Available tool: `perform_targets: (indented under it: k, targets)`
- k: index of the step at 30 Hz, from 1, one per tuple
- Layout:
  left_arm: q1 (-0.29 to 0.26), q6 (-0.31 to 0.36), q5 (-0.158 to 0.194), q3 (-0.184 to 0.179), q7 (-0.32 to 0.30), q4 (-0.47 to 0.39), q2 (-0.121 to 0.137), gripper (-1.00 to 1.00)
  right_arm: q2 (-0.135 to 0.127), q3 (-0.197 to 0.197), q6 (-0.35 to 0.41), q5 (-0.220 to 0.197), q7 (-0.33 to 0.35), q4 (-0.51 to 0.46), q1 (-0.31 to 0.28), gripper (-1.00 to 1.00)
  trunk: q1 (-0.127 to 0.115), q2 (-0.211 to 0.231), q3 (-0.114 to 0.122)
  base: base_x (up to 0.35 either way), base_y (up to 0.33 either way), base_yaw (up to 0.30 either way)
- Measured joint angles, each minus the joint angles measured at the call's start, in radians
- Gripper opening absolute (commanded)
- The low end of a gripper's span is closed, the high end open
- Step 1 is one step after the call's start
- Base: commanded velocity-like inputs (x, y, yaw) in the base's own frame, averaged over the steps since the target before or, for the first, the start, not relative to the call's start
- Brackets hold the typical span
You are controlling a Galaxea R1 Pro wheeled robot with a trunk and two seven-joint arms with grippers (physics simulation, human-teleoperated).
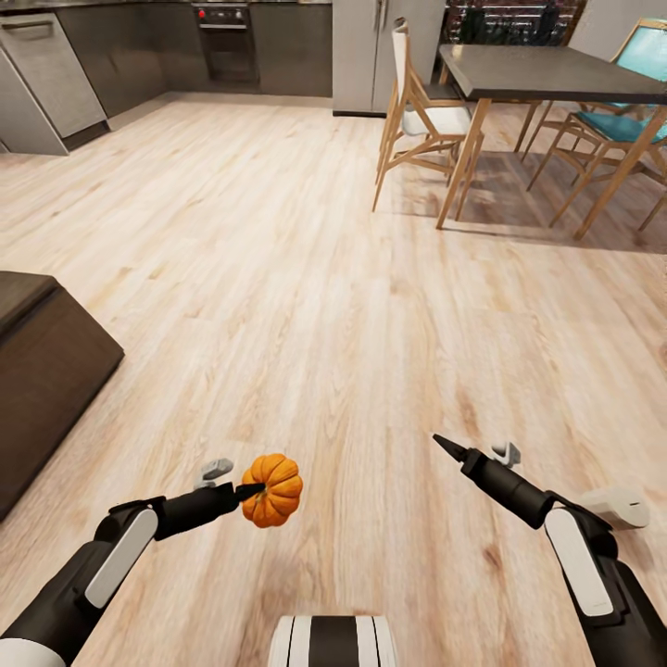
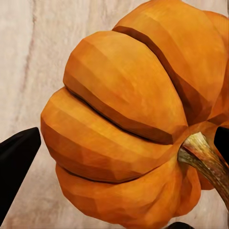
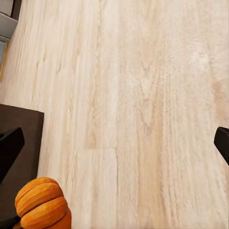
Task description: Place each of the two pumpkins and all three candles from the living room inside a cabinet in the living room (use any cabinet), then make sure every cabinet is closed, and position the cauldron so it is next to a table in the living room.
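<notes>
- The pumpkin (image 2: 129,124) ran off the top and right edges of the left wrist view, stem cut short.
- The dark cabinet (image 1: 42,371) was sliced by the left edge.
- The far turquoise chair (image 1: 639,56) was clipped at upper right.

three cameras, one shared pumpkin

head view looks forward and down from high over the wood floor (image 1: 306,306) toward the far dining table (image 1: 547,74); left wrist view sits very close against the pumpkin (image 2: 138,119); right wrist view looks across the floor from farther off, catching the same pumpkin (image 3: 43,202).
</notes>
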Motion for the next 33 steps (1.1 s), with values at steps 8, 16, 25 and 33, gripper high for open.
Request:
perform_targets:
  k: [8, 16, 25, 33]
  targets:
    - [0.0, 0.046, 0.005, 0.002, 0.0, -0.001, 0.003, -1.0, -0.002, 0.001, 0.013, 0.0, -0.016, 0.041, 0.0, 1.0, -0.004, 0.002, 0.031, 0.0, 0.0, 0.0]
    - [0.0, 0.093, 0.008, 0.002, 0.0, -0.002, 0.006, -1.0, -0.002, 0.002, 0.013, 0.0, -0.019, 0.031, 0.0, 1.0, -0.007, 0.004, 0.062, 0.0, 0.0, 0.0]
    - [0.0, 0.093, 0.008, 0.002, 0.0, -0.002, 0.009, -1.0, -0.002, 0.002, 0.012, 0.0, -0.018, 0.032, 0.0, 1.0, -0.011, 0.006, 0.097, 0.0, 0.0, 0.0]
    - [0.0, 0.093, 0.007, 0.002, 0.001, -0.002, 0.009, -1.0, -0.002, 0.003, 0.012, 0.0, -0.017, 0.033, 0.0, 1.0, -0.015, 0.008, 0.128, 0.0, 0.0, 0.0]
